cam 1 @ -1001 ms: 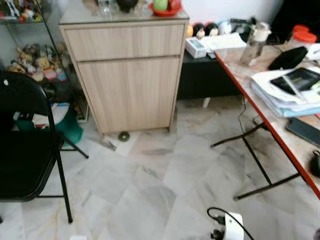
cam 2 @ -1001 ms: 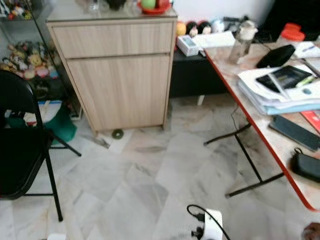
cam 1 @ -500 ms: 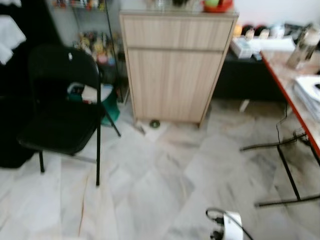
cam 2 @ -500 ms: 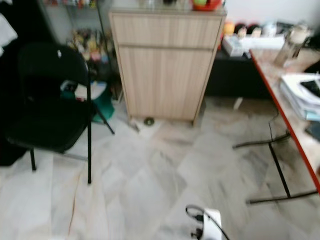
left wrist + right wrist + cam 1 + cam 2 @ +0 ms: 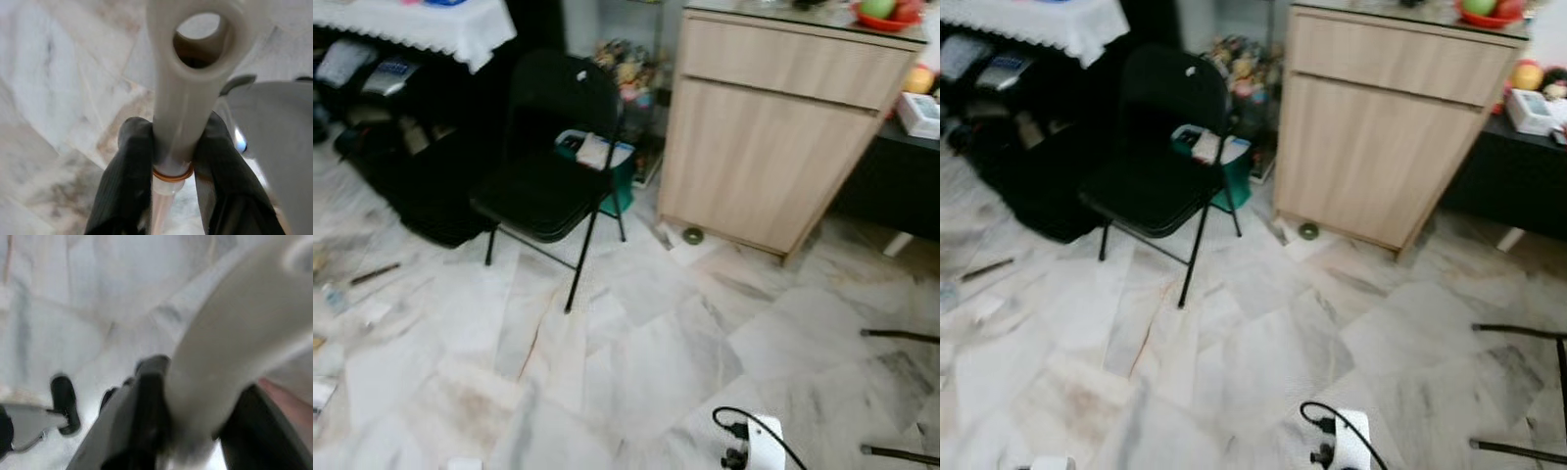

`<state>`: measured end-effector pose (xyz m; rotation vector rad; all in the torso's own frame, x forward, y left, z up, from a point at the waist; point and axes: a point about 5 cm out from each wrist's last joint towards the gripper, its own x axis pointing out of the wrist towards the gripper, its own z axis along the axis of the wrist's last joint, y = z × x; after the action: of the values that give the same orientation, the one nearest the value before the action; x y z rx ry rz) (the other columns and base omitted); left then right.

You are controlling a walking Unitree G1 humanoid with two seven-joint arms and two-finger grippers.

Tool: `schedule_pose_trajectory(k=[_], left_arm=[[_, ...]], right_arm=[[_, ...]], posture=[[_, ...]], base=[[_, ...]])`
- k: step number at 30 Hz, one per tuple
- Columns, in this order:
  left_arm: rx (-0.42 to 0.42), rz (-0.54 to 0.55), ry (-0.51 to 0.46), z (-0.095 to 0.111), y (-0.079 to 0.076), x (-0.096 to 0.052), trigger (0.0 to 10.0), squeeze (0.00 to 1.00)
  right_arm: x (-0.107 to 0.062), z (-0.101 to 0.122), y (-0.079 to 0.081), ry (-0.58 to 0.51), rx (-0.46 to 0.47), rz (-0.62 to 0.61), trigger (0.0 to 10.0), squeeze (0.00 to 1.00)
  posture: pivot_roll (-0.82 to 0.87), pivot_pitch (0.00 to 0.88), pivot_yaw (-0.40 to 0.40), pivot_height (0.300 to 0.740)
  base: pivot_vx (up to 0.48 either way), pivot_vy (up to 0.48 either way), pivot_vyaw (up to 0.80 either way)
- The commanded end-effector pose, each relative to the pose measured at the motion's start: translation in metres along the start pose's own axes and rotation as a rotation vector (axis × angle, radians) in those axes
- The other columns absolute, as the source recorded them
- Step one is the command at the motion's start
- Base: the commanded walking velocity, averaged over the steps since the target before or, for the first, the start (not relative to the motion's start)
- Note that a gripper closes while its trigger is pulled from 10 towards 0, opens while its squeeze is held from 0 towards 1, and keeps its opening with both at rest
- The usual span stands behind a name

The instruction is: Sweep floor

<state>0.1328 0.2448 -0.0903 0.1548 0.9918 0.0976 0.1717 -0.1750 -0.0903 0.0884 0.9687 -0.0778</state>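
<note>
The marble floor (image 5: pixel 636 362) spreads out before me, with dull brownish smears at the near left. In the left wrist view my left gripper (image 5: pixel 173 142) is shut on a white plastic handle (image 5: pixel 188 98) that ends in a hanging hole and carries an orange ring lower down. My right gripper (image 5: pixel 195 416) is shut on a thick, blurred white handle (image 5: pixel 230 347). A small round green thing (image 5: pixel 692 235) and a paper scrap (image 5: pixel 677 251) lie at the cabinet's foot. A thin stick (image 5: pixel 375 274) and bits of litter (image 5: pixel 333 296) lie at the far left.
A black folding chair (image 5: pixel 553 166) stands ahead on the left, with a green bin (image 5: pixel 607 171) behind it. A wooden cabinet (image 5: pixel 773 147) stands at the right. Black bags (image 5: pixel 411 176) sit under a white-clothed table (image 5: pixel 421 24). Black table legs (image 5: pixel 901 336) cross the right edge.
The camera has turned left: chair and cabinet slid to the right, the red-edged table left the picture, and the black bags and white-clothed table came in.
</note>
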Motion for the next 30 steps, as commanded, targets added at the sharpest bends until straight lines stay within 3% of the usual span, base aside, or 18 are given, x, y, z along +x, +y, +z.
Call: schedule_pose_trajectory(k=[1, 8, 20, 23, 30], left_arm=[[-0.026, -0.020, 0.052, -0.0154, -0.0060, -0.0033, 10.0, 0.00], [-0.015, -0.016, 0.060, -0.0159, -0.0062, -0.0032, 10.0, 0.00], [-0.027, -0.002, 0.057, -0.0165, -0.0067, -0.0034, 10.0, 0.00], [-0.034, -0.004, 0.052, -0.0162, -0.0073, -0.0034, 10.0, 0.00], [-0.029, -0.010, 0.070, -0.0175, -0.0082, -0.0033, 10.0, 0.00]], right_arm=[[-0.0012, -0.0061, -0.0031, 0.024, -0.020, -0.004, 10.0, 0.00], [-0.0010, -0.0053, -0.0025, 0.023, -0.024, 0.000, 10.0, 0.00], [-0.0010, -0.0049, -0.0029, 0.021, -0.023, 0.004, 10.0, 0.00], [-0.0009, -0.0043, -0.0036, 0.020, 0.004, 0.001, 10.0, 0.00], [-0.0007, -0.0033, -0.0036, 0.022, -0.025, 0.011, 10.0, 0.00]], posture=[[0.02, 0.121, -0.091, 0.740], [0.02, 0.122, -0.094, 0.740], [0.02, 0.118, -0.098, 0.740], [0.02, 0.115, -0.099, 0.740], [0.02, 0.105, -0.099, 0.740]], base=[[-0.296, 0.000, 0.80], [-0.282, 0.000, 0.80], [0.000, 0.000, 0.75], [0.000, 0.000, 0.00], [0.000, 0.000, 0.00]])
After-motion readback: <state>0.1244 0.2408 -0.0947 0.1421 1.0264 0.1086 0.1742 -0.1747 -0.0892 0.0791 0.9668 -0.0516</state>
